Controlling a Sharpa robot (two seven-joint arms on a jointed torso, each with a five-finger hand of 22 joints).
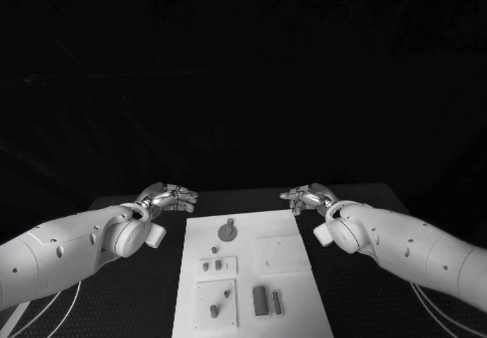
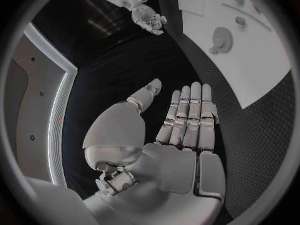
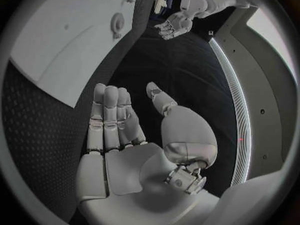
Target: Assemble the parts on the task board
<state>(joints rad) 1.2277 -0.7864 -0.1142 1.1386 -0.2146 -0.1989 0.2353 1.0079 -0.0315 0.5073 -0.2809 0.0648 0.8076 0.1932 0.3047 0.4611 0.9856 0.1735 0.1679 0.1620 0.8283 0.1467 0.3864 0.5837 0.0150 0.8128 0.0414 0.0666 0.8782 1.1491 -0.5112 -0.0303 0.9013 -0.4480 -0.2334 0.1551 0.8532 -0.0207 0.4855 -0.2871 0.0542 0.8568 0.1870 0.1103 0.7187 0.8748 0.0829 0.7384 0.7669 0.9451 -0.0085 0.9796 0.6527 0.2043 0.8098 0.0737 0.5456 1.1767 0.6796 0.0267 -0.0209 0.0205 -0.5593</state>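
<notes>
The left hand [image 1: 170, 198] hangs over the black table [image 1: 355, 191] just beyond the far left corner of the task board [image 1: 248, 227]. It grasps nothing: in the left wrist view the left hand [image 2: 178, 127] has its fingers [image 2: 194, 110] straight and side by side, with the thumb set apart, and the palm is bare. The right hand [image 1: 307, 196] stands opposite, just beyond the far right corner of the board, and it is released too — in the right wrist view the right hand [image 3: 131, 130] shows flat fingers [image 3: 106, 115] close together, the thumb standing apart, nothing in the palm. The two hands are well apart, with the far edge of the board between them, and neither touches the board.

In the head view the task board lies in the middle of the table, running from the hands down to about 6 o'clock of the picture. On it the parts lie untouched. A round part with a small tab [image 1: 227, 229] is near the far edge, at about 12 o'clock on the board. A small piece [image 1: 214, 248] lies just below it. Two small pieces [image 1: 212, 265] rest on a square plate toward 9 o'clock, and two more [image 1: 214, 308] on another plate at about 7 o'clock. Two upright oblong parts [image 1: 267, 301] stand side by side near 5 o'clock — the left one wider. A plain square plate [image 1: 278, 253] is at about 3 o'clock.
</notes>
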